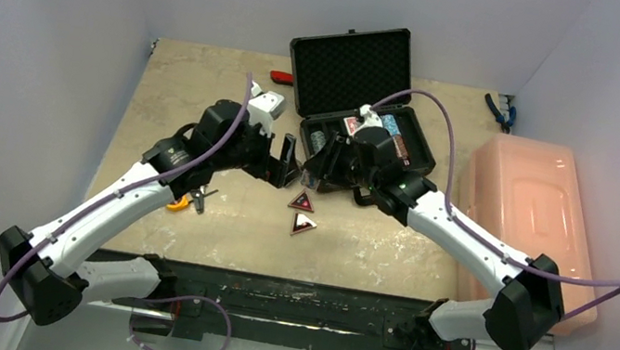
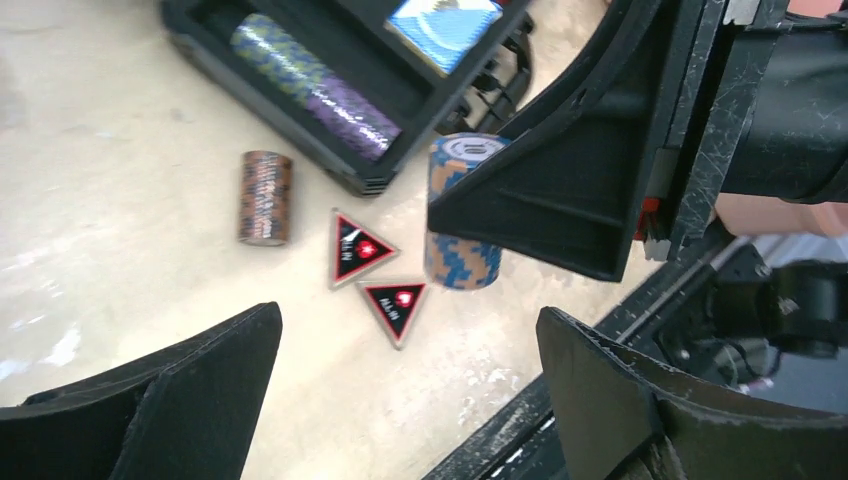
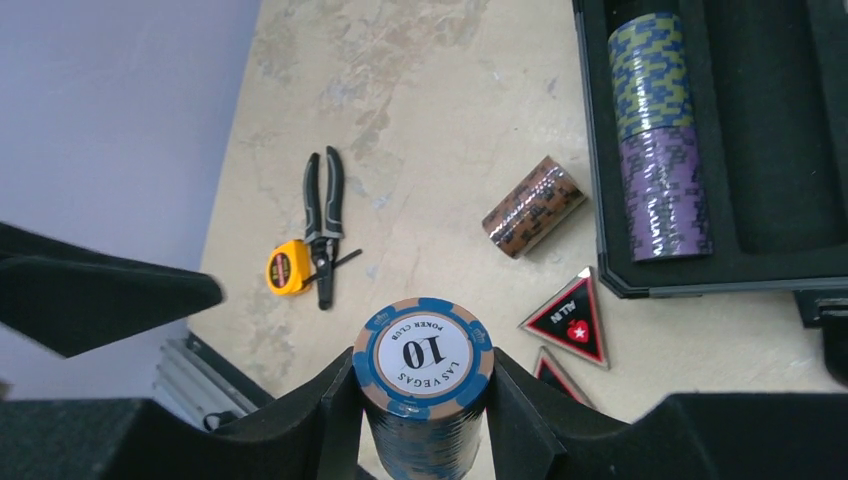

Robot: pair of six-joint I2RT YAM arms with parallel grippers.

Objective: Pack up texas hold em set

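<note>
Right gripper (image 3: 424, 412) of mine is pinching the blue stack (image 3: 424, 352) by its sides. It is holding the stack upright, with the "10" face toward the wrist camera, so the chips are travelling as one column and not spilling. In the top view it is hanging at mid-frame, just off the near-left corner of the open case (image 1: 348, 68).

I am judging that this stack is heading for the case, probably the dark slot beside the purple stack (image 3: 665, 195) at the upper right of the right wrist view. It will need tipping flat to fit.

Left gripper (image 2: 410, 345) is hovering spread wide, gripping nothing, beside the right gripper. Brown stack (image 3: 533, 207) is lying on its side on the table (image 3: 420, 100) just beside the case, not yet packed.
</note>
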